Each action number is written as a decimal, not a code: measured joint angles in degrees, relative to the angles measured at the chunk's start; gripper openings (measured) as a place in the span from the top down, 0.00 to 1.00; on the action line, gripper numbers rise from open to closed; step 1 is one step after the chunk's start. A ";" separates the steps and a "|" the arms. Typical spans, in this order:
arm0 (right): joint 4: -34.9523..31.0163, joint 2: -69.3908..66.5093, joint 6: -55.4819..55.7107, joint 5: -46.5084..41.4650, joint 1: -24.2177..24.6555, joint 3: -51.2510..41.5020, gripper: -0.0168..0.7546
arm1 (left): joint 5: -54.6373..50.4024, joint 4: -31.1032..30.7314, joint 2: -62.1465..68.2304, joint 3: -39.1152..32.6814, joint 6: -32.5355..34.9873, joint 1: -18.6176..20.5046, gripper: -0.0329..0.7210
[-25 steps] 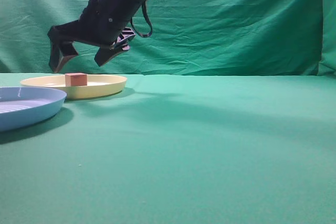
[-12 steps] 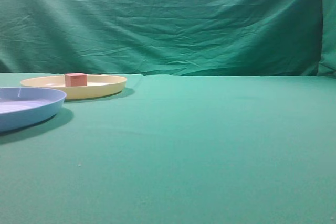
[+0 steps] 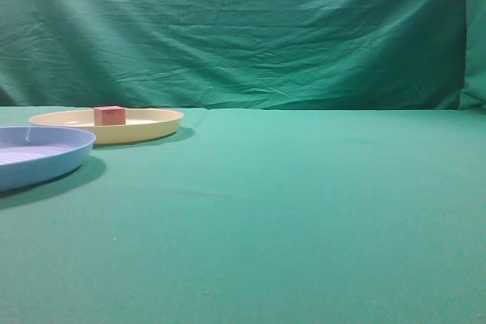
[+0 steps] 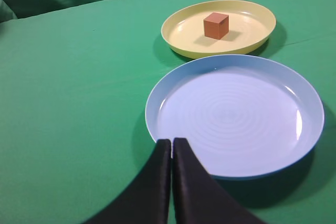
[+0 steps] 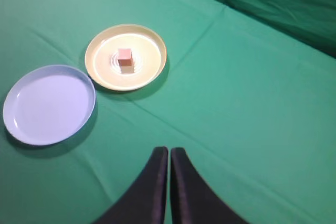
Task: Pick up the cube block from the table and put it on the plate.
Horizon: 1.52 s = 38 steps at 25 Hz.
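Observation:
The reddish-brown cube block (image 3: 109, 115) rests inside the pale yellow plate (image 3: 156, 123) at the far left of the green table (image 3: 304, 202). The left wrist view shows the cube block (image 4: 216, 25) upright in the plate (image 4: 257, 32), beyond the blue plate. My left gripper (image 4: 171, 142) is shut and empty, its tips over the near rim of the blue plate. The right wrist view shows the cube block (image 5: 124, 56) in the plate (image 5: 152, 66) from high up. My right gripper (image 5: 169, 151) is shut and empty, well away from it. Neither arm shows in the exterior view.
A light blue round plate (image 3: 61, 158) sits empty in front of the yellow plate, also in the left wrist view (image 4: 294, 145) and the right wrist view (image 5: 31, 124). A green cloth backdrop (image 3: 250, 28) rises behind the table.
One second ago a black arm hung open over the yellow plate and the cube. It has left the exterior view. The cube has stayed in the plate.

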<state>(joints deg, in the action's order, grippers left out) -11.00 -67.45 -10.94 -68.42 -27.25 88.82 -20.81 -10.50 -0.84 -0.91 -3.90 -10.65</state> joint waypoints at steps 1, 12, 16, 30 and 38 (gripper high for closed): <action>0.00 3.32 0.09 2.35 0.00 -3.56 0.98 | 0.00 0.00 0.00 0.00 0.00 0.00 0.96; 0.69 31.04 0.09 15.96 0.00 -32.93 0.98 | 0.00 0.00 0.00 0.00 0.00 0.00 0.96; 2.53 35.50 0.09 11.94 0.00 -34.63 0.98 | 0.00 0.00 0.00 0.00 0.00 0.00 0.96; 7.47 56.70 0.20 27.62 12.63 -54.92 0.98 | 0.00 0.00 0.00 0.00 0.00 0.00 0.96; 7.47 65.50 0.20 35.75 20.97 -74.20 0.98 | 0.00 0.00 0.00 0.00 0.00 0.00 0.96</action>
<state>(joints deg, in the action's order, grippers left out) -3.53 -1.95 -10.73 -32.67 -6.28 14.62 -20.81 -10.50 -0.84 -0.91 -3.90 -10.65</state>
